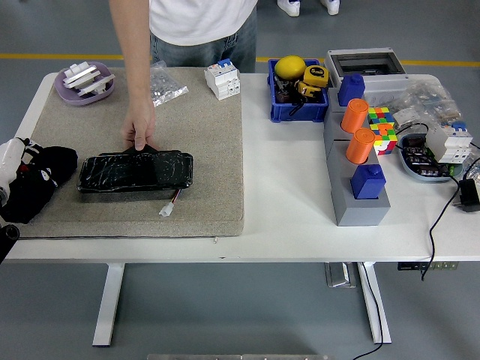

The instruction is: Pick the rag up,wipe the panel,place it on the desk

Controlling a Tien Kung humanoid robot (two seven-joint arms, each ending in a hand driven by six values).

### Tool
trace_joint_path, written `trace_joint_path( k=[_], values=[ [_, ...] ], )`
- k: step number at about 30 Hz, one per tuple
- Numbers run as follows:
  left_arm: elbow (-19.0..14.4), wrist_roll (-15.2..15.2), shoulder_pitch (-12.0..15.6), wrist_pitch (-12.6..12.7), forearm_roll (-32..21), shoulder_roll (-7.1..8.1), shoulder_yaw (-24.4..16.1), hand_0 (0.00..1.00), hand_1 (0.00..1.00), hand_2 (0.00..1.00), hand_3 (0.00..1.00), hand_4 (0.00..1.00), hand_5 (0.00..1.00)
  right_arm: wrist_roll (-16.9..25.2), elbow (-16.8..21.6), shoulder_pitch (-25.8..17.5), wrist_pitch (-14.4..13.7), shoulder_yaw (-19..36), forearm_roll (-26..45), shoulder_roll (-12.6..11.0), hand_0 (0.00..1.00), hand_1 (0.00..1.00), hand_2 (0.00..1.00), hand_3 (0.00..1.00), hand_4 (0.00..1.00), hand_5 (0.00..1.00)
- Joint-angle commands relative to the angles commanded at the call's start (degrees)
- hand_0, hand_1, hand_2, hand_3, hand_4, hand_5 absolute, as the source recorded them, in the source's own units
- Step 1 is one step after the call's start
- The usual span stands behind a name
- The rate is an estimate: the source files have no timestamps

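Worktop [285, 225]: white, with a beige mat [202, 172] covering its left half.

Panel [135, 171]: black, glossy, long and flat, lying on the mat's near middle part, long side across the view. A short lead with a white plug [166, 211] comes out at its near right corner.

Rag [37, 184]: black cloth, bunched at the mat's left edge, just beside the panel's left end; whether the two touch cannot be told.

Left hand [16, 176]: enters at the left edge, white at the wrist, on or in the rag. The dark fingers merge with the dark cloth, so whether they are spread or closed on it cannot be told. No right hand appears in the view.

Person: stands at the far side in a white shirt and jeans. One hand [139, 126] reaches down onto the mat, fingertips on the panel's far edge near its middle.

Purple dish [85, 82]: far left corner of the mat, holding white parts.
Clear bag [166, 84]: small parts, far middle of the mat.
White breaker [223, 79]: far right edge of the mat.

Blue bin [298, 97]: on bare worktop, holds a yellow ball [289, 67] and a yellow tape measure [315, 79].
Grey rack [358, 187]: right of centre, carrying two orange cylinders [355, 115] and blue blocks [367, 181].
Colour cube [381, 126]: just beside the rack's right.
Grey box [367, 66]: far right, with clear bags and cables nearby.
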Motion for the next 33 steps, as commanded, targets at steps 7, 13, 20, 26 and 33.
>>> trace_joint_path(
  k=[7,13,20,26,33],
  values=[
    [-3.5,-0.8,0.7,1.2,2.0,0.36,-1.3,0.18,0.273,0.596,0.553,0.445,0.002,-0.2,0.0,-0.1,0.0,0.3,-0.3,0.0,0.758,0.702,0.71,0.673,0.998,0.5],
    [-10.4,0.1,2.5,1.6,5.0,0.92,-4.4,0.18,0.27,0.59,0.551,0.434,0.002,-0.4,-0.1,-0.2,0.1,0.4,-0.4,0.0,0.758,0.702,0.71,0.675,0.998,0.504],
    [-17.6,2.6,4.7,1.7,6.6,0.49,-4.8,0.18,0.267,0.587,0.549,0.417,0.002,-0.8,-0.3,-0.3,0.1,1.0,-0.8,-0.1,0.759,0.702,0.71,0.676,0.998,0.506],
    [-19.7,4.6,6.1,2.8,7.4,-1.17,-3.6,0.181,0.265,0.586,0.552,0.405,0.002,-0.8,-0.3,-0.2,0.1,1.0,-0.7,-0.2,0.758,0.702,0.71,0.679,0.998,0.509],
    [-18.1,5.0,5.6,3.7,6.6,-2.72,-0.2,0.18,0.255,0.579,0.548,0.369,0.002,-0.6,-0.3,-0.3,0.1,0.8,-0.5,-0.2,0.76,0.702,0.711,0.681,0.998,0.513]
  ],
)
